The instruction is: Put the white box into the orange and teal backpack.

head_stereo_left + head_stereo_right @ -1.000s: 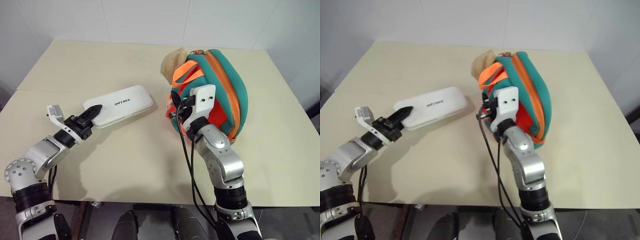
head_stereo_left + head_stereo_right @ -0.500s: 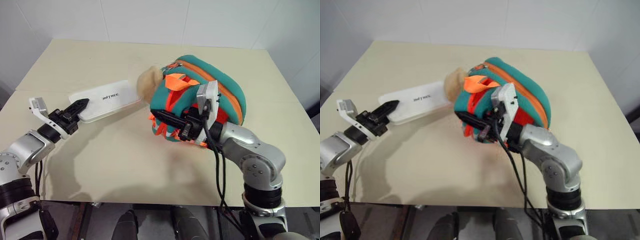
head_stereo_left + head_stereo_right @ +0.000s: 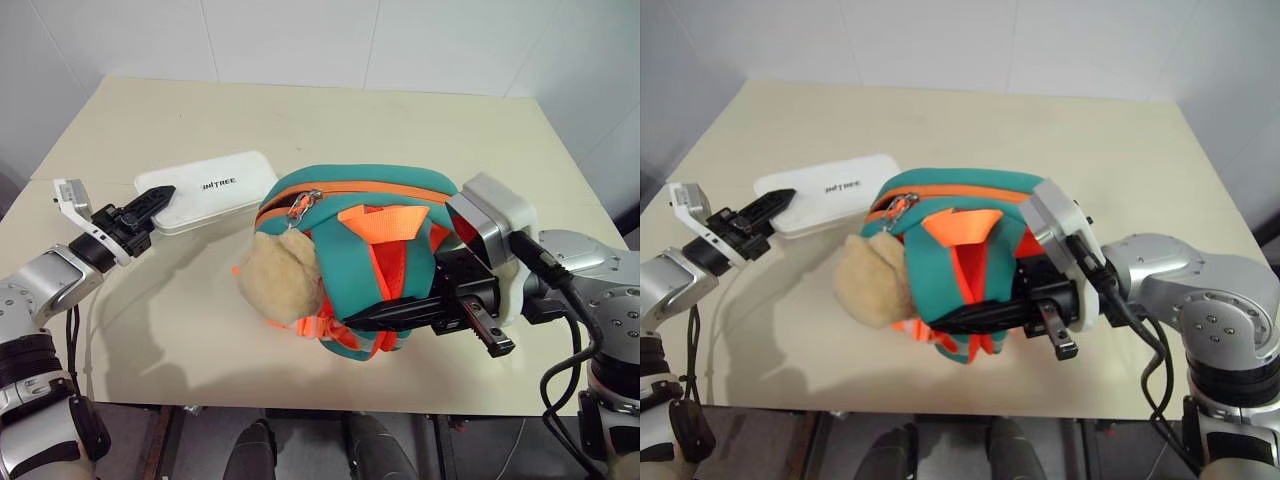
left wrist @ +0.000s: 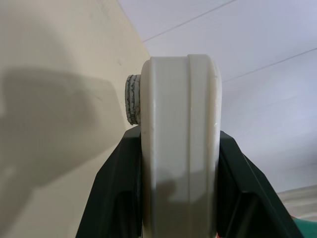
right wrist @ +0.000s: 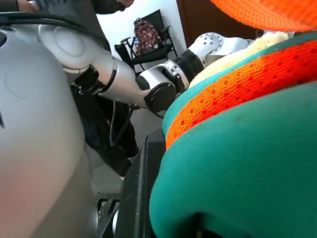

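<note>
The white box [image 3: 210, 187] is held up off the table at the left. My left gripper [image 3: 158, 193] is shut on one end. In the left wrist view the box's edge [image 4: 181, 148] stands between my two dark fingers [image 4: 119, 198]. The orange and teal backpack [image 3: 350, 240] hangs over the table's front middle, its orange zip line along the top and its beige plush piece [image 3: 280, 280] at the front left. My right gripper [image 3: 370, 318] is shut on the backpack's lower side, among the orange straps. Teal fabric and orange mesh [image 5: 237, 94] press against the right wrist camera.
The beige table [image 3: 180, 120] has bare surface behind and to the right of the backpack. Its front edge [image 3: 200, 403] runs just below the backpack. A white wall stands behind it. A person in dark clothes [image 5: 106, 129] and a chair [image 5: 148, 47] appear in the right wrist view.
My right arm has swung the backpack toward the table's front and turned it, so the plush now faces front left. My left gripper, still on the box, has drawn it a little left.
</note>
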Motion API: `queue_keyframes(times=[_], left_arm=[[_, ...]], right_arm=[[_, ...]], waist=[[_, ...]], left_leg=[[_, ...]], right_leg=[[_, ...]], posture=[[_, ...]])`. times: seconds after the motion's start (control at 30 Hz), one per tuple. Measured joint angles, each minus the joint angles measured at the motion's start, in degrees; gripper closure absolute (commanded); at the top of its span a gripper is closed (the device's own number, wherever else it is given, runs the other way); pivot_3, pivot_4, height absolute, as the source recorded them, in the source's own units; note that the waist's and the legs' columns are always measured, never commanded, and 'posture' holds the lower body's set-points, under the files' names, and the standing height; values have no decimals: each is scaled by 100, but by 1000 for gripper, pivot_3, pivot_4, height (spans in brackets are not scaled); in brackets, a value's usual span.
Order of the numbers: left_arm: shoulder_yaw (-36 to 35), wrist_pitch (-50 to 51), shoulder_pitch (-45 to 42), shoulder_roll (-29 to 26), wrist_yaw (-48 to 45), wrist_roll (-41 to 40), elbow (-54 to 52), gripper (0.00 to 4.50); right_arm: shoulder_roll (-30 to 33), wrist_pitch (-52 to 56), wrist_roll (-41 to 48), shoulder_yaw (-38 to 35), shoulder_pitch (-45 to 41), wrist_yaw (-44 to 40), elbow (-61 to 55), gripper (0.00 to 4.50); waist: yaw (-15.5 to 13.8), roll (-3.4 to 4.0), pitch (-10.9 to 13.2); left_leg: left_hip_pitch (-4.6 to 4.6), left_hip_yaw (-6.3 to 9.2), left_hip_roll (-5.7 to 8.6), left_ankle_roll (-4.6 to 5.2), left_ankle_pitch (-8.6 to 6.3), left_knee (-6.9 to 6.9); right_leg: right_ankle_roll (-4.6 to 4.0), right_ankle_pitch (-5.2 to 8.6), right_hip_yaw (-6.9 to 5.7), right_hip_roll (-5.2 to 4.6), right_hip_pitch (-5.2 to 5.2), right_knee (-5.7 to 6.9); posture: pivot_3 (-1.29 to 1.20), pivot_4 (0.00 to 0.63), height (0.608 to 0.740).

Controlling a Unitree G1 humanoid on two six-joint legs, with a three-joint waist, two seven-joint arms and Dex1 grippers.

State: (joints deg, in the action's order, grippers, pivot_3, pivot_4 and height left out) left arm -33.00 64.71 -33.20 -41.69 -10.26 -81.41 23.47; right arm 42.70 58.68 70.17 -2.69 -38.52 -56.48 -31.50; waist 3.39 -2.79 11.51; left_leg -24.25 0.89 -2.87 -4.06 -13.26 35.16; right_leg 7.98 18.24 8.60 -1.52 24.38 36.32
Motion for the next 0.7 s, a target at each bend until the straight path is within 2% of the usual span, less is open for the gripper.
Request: queue_keyframes(times=[0.2, 0.37, 0.5, 0.7], left_arm=[[159, -157, 4, -227, -792, 741, -168, 3175], [239, -1182, 428, -429, -2586, 1506, -1115, 3175], [129, -1988, 461, -430, -3700, 1821, -1183, 3175], [-180, -2617, 465, -445, -4774, 1923, -1184, 3175]], right_arm=[[-117, -654, -1041, 463, 244, -206, 45, 4497], [-655, -1285, -1647, 663, 701, -5, 79, 4497], [-783, -1415, -1769, 698, 901, 46, 79, 4497], [-860, -1498, -1912, 705, 1033, 108, 83, 4497]], waist=[[1, 0, 0], [-5, -1, -1], [-13, -1, -1], [-8, -1, -1]], left_leg=[[-2, -3, 0, -1, 1, -1], [-1, -7, -1, -5, 2, -5], [1, -7, -1, -4, 2, 1], [2, -7, -2, -2, 3, 2]], right_leg=[[0, 0, 2, 0, 6, 2], [-3, 1, 3, 0, 7, 3], [-3, 1, 3, 0, 5, 10], [-3, 1, 2, 1, 5, 15]], posture=[[0, 150, 740], [0, 150, 740], [0, 150, 740], [0, 150, 740]])
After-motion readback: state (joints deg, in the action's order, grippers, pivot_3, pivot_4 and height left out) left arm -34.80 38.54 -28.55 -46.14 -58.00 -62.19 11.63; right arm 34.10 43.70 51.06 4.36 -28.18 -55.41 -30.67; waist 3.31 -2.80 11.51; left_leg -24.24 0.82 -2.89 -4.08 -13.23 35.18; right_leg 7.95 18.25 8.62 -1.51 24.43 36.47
